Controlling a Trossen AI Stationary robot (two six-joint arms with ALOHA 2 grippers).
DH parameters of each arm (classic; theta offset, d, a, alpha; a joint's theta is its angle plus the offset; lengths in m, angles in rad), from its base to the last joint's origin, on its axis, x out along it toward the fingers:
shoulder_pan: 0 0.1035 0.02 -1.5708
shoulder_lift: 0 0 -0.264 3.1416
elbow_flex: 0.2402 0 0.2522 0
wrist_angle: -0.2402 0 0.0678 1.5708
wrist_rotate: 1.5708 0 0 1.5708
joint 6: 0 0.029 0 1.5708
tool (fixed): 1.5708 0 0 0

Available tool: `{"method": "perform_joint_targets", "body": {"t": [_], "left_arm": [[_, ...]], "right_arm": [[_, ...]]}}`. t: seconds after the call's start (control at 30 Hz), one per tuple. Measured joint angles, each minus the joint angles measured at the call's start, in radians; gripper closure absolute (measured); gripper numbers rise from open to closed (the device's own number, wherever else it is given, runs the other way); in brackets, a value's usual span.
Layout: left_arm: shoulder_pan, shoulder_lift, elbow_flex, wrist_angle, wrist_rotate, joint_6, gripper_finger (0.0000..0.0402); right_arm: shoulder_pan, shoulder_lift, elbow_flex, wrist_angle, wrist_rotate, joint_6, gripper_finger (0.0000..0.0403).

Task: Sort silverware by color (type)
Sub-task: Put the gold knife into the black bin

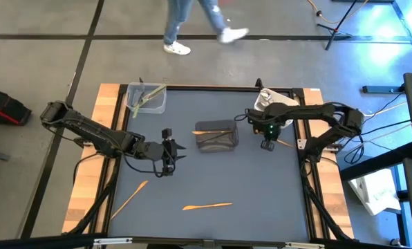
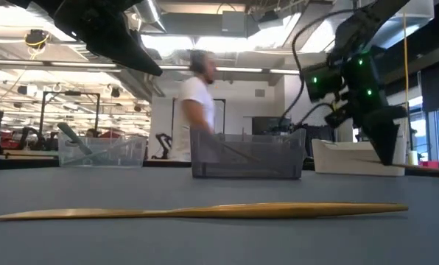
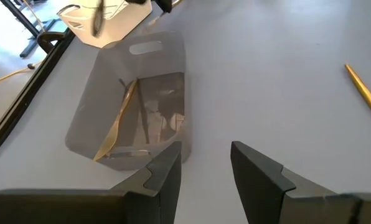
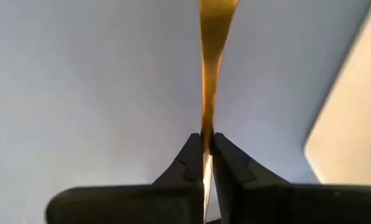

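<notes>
On the far left of the table (image 1: 116, 104) sits the clear bin (image 1: 146, 99), already holding olive-green pieces (image 1: 149, 96); I judge it is the green group's home. My left jaws (image 3: 201, 163) hang open and empty above the mat, facing the dark grey bin (image 3: 136, 99), probably waiting their turn. Two orange utensils lie loose on the near part of the mat: one toward the left (image 1: 130, 197), one near the middle (image 1: 207, 205), both well apart from any bin and not yet sorted. The dark grey bin in the centre already carries one orange piece (image 3: 118, 121), so I take it as the orange group's place. To its right, my right jaws (image 4: 208, 149) are closed tight on a thin orange utensil (image 4: 213, 62), pinched near its middle at the mat so it can be lifted. The white container (image 1: 275, 97) stands just behind that arm. A person (image 1: 192, 21) walks beyond the table, clear of my work. The grey bin's wall is what I must clear, I judge.
</notes>
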Motion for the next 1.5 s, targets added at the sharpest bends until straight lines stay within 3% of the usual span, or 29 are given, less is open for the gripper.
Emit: {"method": "perform_joint_targets", "body": {"t": [0.33,0.6,0.9,1.17,1.5], "left_arm": [[0.0,0.0,0.0,0.0,0.0,-0.008,0.0267],[0.0,0.0,0.0,0.0,0.0,0.003,0.0267],[0.0,0.0,0.0,0.0,0.0,0.003,0.0267],[0.0,0.0,0.0,0.001,0.0,0.001,0.0267],[0.0,0.0,0.0,-0.001,0.001,-0.009,0.0267]], "right_arm": [[0.005,-0.146,0.079,-0.022,-0.037,0.025,0.0398],[0.139,-0.175,0.284,-0.007,-0.071,0.027,0.0399],[0.28,-0.174,0.424,0.26,-0.059,-0.022,0.0398],[0.301,-0.094,0.415,0.481,-0.056,-0.061,0.0398],[0.3,0.113,0.403,0.486,0.007,-0.106,0.0397]]}}
